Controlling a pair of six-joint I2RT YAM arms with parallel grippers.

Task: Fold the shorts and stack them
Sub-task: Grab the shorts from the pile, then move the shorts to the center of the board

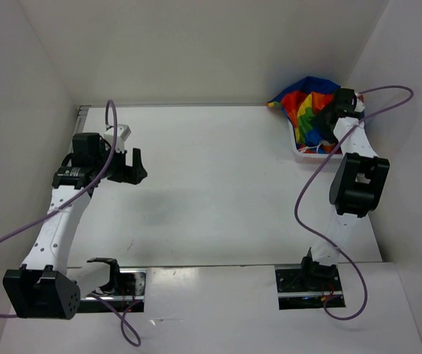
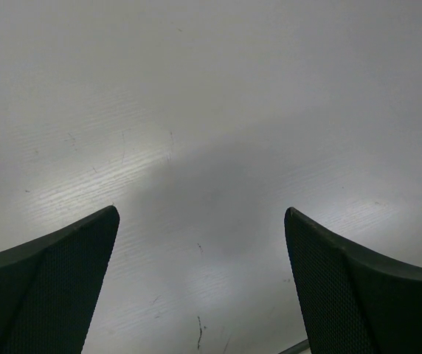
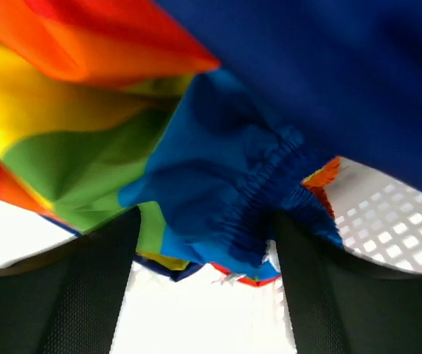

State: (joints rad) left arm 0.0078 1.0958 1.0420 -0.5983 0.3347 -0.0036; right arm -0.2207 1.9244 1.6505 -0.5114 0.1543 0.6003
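Blue gathered waistband [image 3: 259, 184] of the shorts [image 1: 310, 110] lies bunched between the fingers of the right gripper [image 3: 205, 221]. Its jaws stand spread to either side of the fold and are not pressed together on it. The shorts sit crumpled in a heap in the white mesh basket [image 1: 305, 151] at the far right corner of the table [image 1: 218, 184], with red, orange, yellow and green stripes showing on top. The right arm reaches over the basket's near rim into the pile. Well apart from it, over the left side of the table, the left gripper [image 1: 131, 166] hovers with its jaws wide apart; its wrist view shows white tabletop between the two dark fingers [image 2: 56, 287].
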